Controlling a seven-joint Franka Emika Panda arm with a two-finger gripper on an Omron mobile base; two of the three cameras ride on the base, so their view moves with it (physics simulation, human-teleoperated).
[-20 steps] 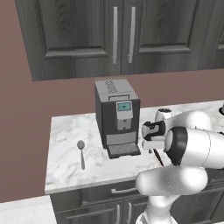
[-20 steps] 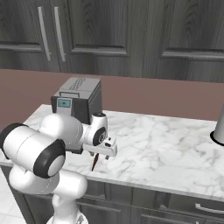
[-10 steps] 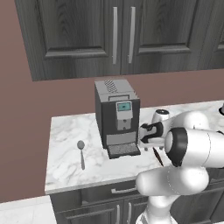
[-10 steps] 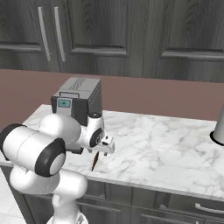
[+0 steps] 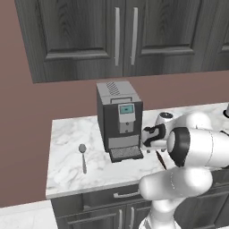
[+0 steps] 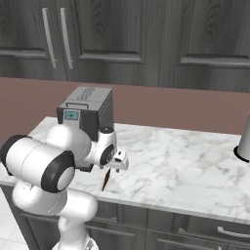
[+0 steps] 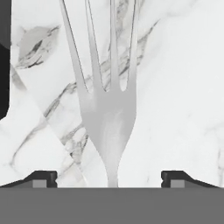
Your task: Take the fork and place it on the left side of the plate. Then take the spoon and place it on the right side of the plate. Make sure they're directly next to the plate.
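The fork (image 7: 109,118) lies on the marble counter, pale tines pointing up in the hand view. Its dark brown handle (image 5: 160,159) shows just below the hand, also seen as a dark sliver (image 6: 105,180) near the counter's front edge. My gripper (image 7: 109,177) hovers low over the fork, open, with one fingertip (image 7: 41,178) on each side of the neck and not touching it. The hand (image 5: 152,136) sits right of the coffee machine. The all-grey spoon (image 5: 82,154) lies on the counter left of the machine. The plate is out of view.
A dark coffee machine (image 5: 120,118) stands at the counter's back, close to my hand (image 6: 114,163). A grey vessel (image 6: 243,144) stands at the far right of the counter (image 6: 185,161). Dark cabinets hang above.
The hand has shifted only slightly over the fork. The jaws stay wide and the fork has not moved.
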